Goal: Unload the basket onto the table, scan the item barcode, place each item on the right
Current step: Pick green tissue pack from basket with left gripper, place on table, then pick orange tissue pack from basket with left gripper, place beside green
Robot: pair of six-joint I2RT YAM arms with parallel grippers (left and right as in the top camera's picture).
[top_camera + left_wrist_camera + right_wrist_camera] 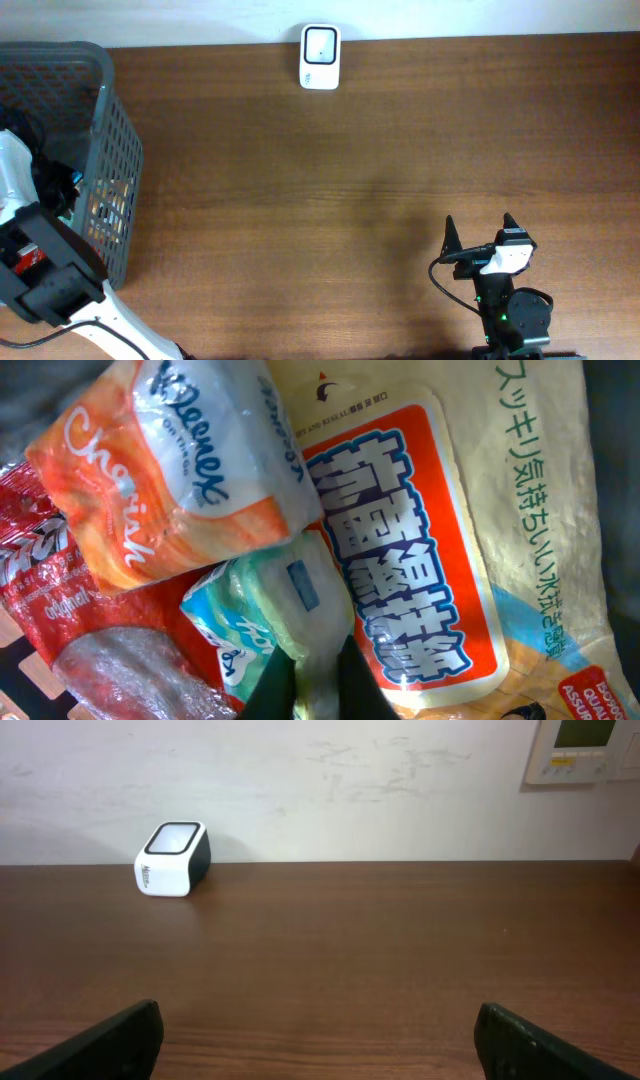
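In the left wrist view my left gripper [318, 682] is shut on the pale end of a green and teal packet [285, 600], pinched between the two dark fingers. This item lies in the grey basket [115, 130], which my left arm [40, 270] reaches into. A barcode shows on it. The white scanner [320, 57] stands at the table's far edge and appears in the right wrist view as the scanner [172, 858]. My right gripper [478, 235] is open near the front right, with nothing between its fingers [110, 1045].
Around the held packet lie an orange and white packet [170, 480], a large yellow bag with a red label [400, 550] and a red packet [40, 590]. A white wall panel [585, 750] hangs behind the table.
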